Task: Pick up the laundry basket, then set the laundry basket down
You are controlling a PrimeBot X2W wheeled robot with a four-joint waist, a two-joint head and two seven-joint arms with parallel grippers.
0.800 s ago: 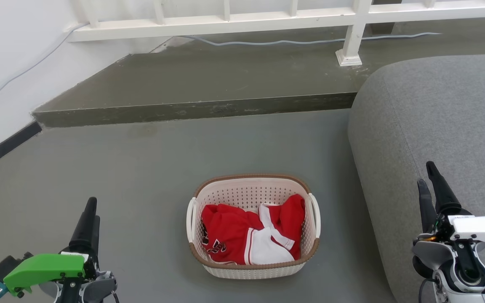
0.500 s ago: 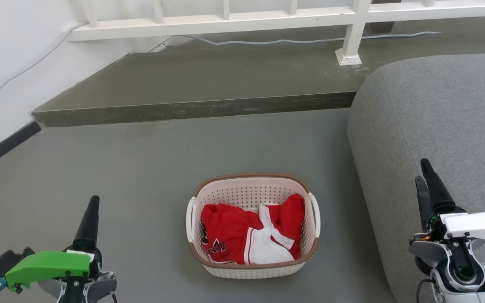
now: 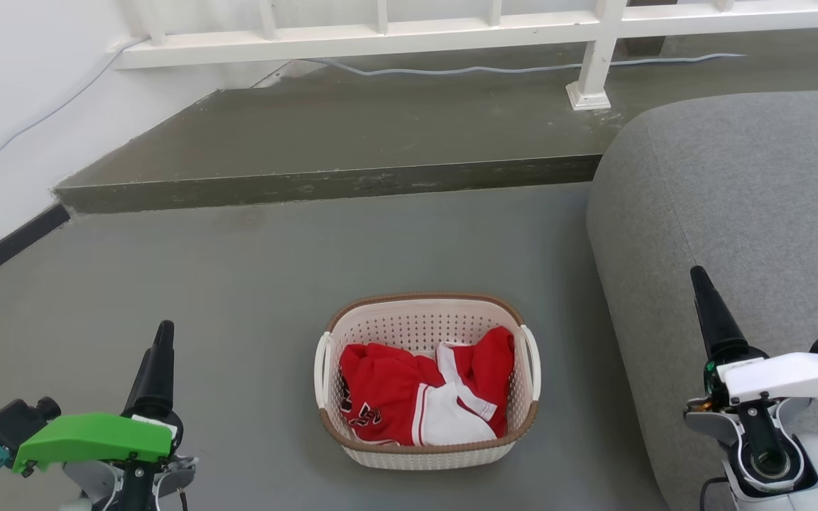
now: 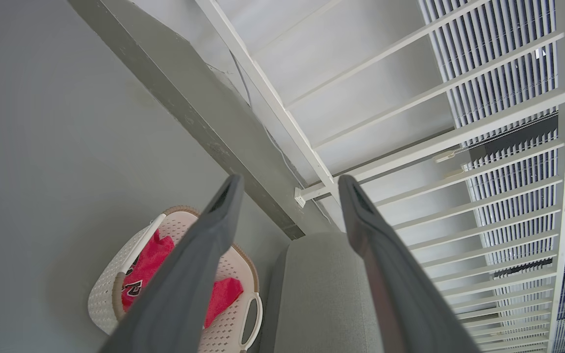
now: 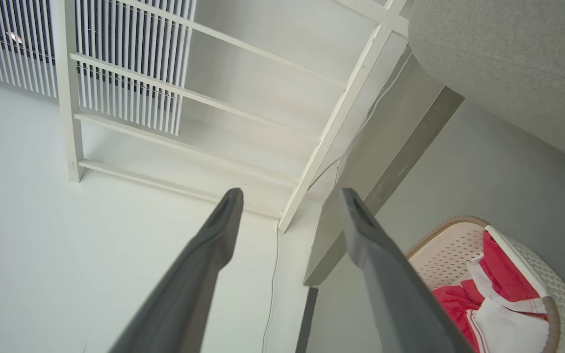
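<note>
- Cream-white perforated plastic with a brown woven-look rim: the laundry basket (image 3: 416, 323) stood on the grey floor (image 3: 238, 298) straight ahead of me. It sat between my two arms, with a red and white garment (image 3: 388, 390) bundled inside.
- My left gripper (image 3: 164, 330) hung to the basket's left and my right gripper (image 3: 700, 280) to its right, both well apart from it and touching nothing.
- In the head view each pair of fingers stood edge on and read as one dark spike. In the wrist views both pairs were spread with a clear gap, and nothing was held between them.
- The line through the two white loop handles ran across me, side to side. The left handle (image 3: 322, 369) faced my left arm and the right handle (image 3: 533, 362) faced my right arm.
- I could not tell whether the basket was longer along that line or front to back, since the head camera looked down at a slant.
- Neither arm looked clearly nearer, as the basket sat roughly midway between them.
- Both sets of fingers pointed forward, past the basket, toward the raised step (image 3: 324, 184). I judged the next move would need each gripper to swing inward and down to its own handle.
- The grey sofa (image 3: 735, 199) stood just beside the basket's right side, and my right gripper hung over the sofa's edge. I judged that arm had the tighter path inward.
</note>
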